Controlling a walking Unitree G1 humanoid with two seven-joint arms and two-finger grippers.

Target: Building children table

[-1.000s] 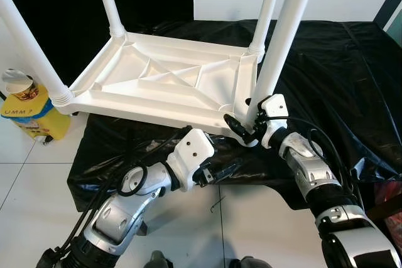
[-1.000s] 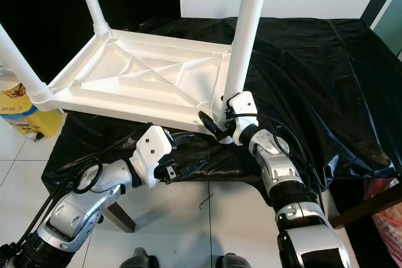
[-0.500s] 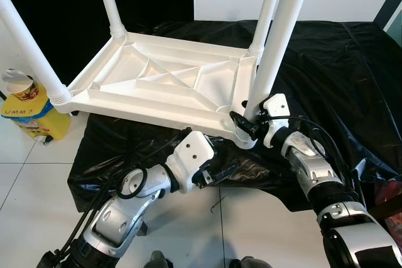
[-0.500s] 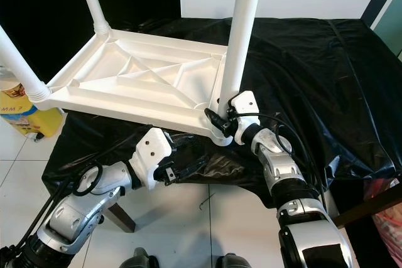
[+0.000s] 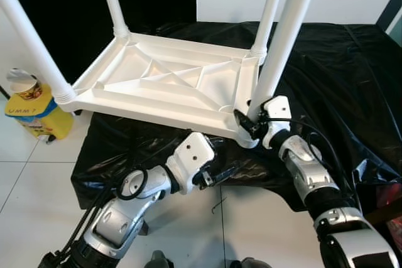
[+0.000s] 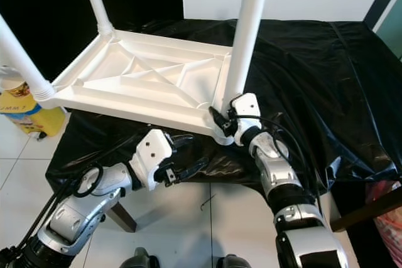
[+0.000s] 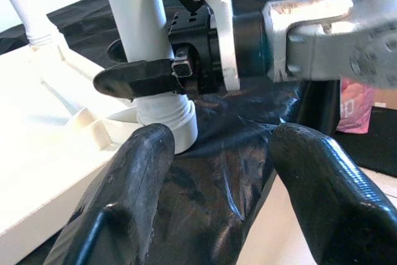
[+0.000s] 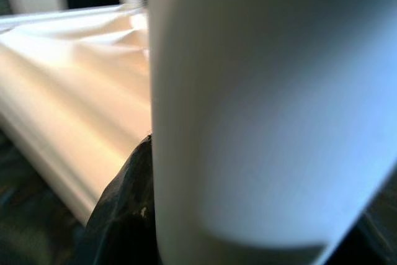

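Observation:
The white children's table [image 5: 164, 85] lies upside down on a black-covered surface, its legs pointing up. My right gripper [image 5: 249, 123] is shut on the near-right leg [image 5: 284, 42] just above its ribbed base at the table's corner. In the left wrist view one black finger [image 7: 139, 79] crosses the front of the leg [image 7: 138, 17]. The right wrist view has the leg [image 8: 267, 103] pressed against a finger [image 8: 124, 209]. My left gripper [image 5: 221, 166] hangs open below the table's near edge, a little short of that corner, holding nothing [image 7: 217, 153].
Black cloth [image 5: 342, 67] drapes over the support and down its front. A yellow container with a cup on it [image 5: 30, 110] stands on the white tiled floor [image 5: 31, 186] at the left. A pink bag [image 5: 394, 225] sits at the far right.
The view has shifted slightly. My right gripper keeps its hold at the leg's base, and my left gripper stays open under the table's edge at nearly the same spot.

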